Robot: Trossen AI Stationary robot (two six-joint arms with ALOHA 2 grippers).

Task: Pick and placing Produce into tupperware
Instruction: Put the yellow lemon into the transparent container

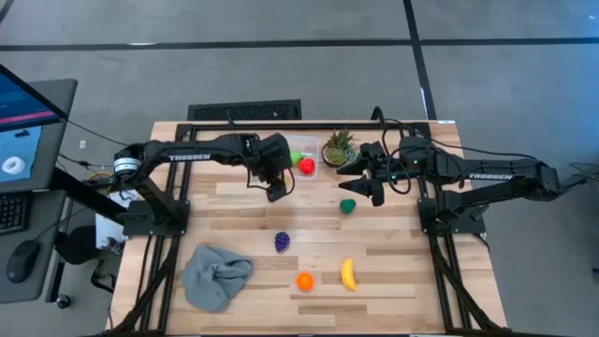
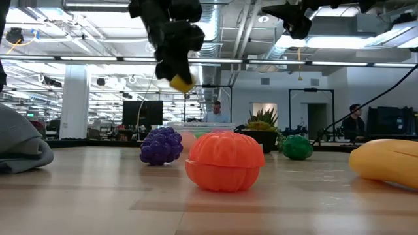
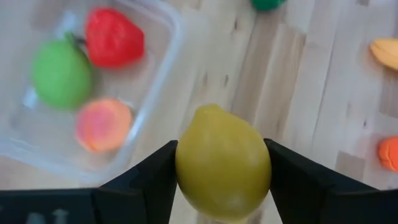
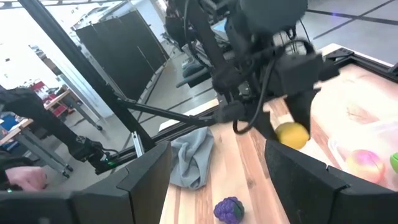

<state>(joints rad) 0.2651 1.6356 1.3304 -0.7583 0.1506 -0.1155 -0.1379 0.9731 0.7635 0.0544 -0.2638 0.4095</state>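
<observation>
Wooden slats make up the table [image 1: 393, 271], with the tupperware [image 1: 301, 167] near its 12 o'clock edge, holding a strawberry [image 1: 306, 166], a green fruit [image 3: 61, 72] and a peach [image 3: 103, 124]. Just at the container's 8 o'clock, the left gripper [image 3: 221, 171] hangs above the table, clenched on a lemon [image 3: 222, 163]. At the tupperware's 3 o'clock, past a plant [image 1: 338, 150], the right gripper [image 1: 361, 176] hovers with fingers spread. Grapes [image 1: 282, 241], an orange [image 1: 304, 281], a banana [image 1: 348, 273] and a cloth [image 1: 216, 276] lie toward 6 o'clock.

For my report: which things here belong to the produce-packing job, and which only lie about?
Job: tupperware, lemon in left claw, strawberry, grapes, orange, banana.

Lying about: potted plant, grey cloth.
</observation>
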